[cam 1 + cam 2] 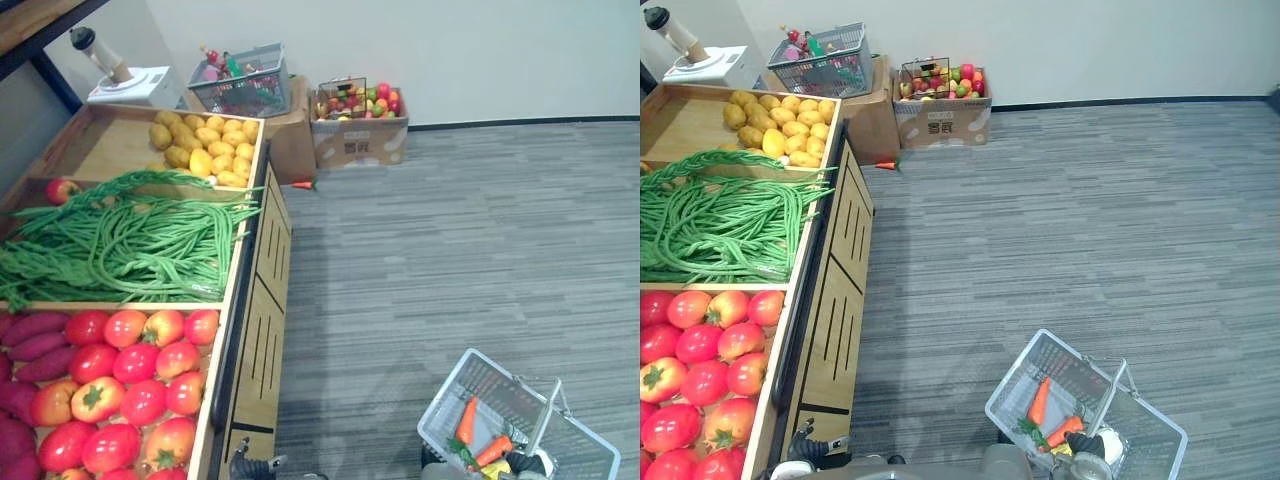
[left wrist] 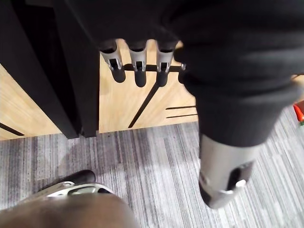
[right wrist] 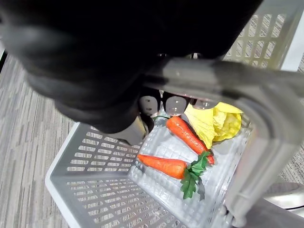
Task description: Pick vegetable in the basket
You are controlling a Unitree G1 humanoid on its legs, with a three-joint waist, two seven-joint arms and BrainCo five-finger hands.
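With the right hand [image 3: 95, 61] seemingly curling its fingers [image 3: 175, 103] round the handle [image 3: 213, 76] of the basket [image 3: 95, 190], carrots [image 3: 164, 166] inside, well right of the stand [image 1: 262, 300], and the left hand [image 2: 142, 28] hanging with straight, empty fingers [image 2: 138, 66] beside that stand, reaching for the tomatoes [image 1: 140, 362] could swing the basket and spill the carrots.

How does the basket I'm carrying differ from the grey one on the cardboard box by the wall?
The near basket is pale grey, hangs by its handle from the right hand, and holds two carrots plus a yellow item. The far basket is darker, rests on a cardboard box, and holds mixed items. Both are plastic mesh.
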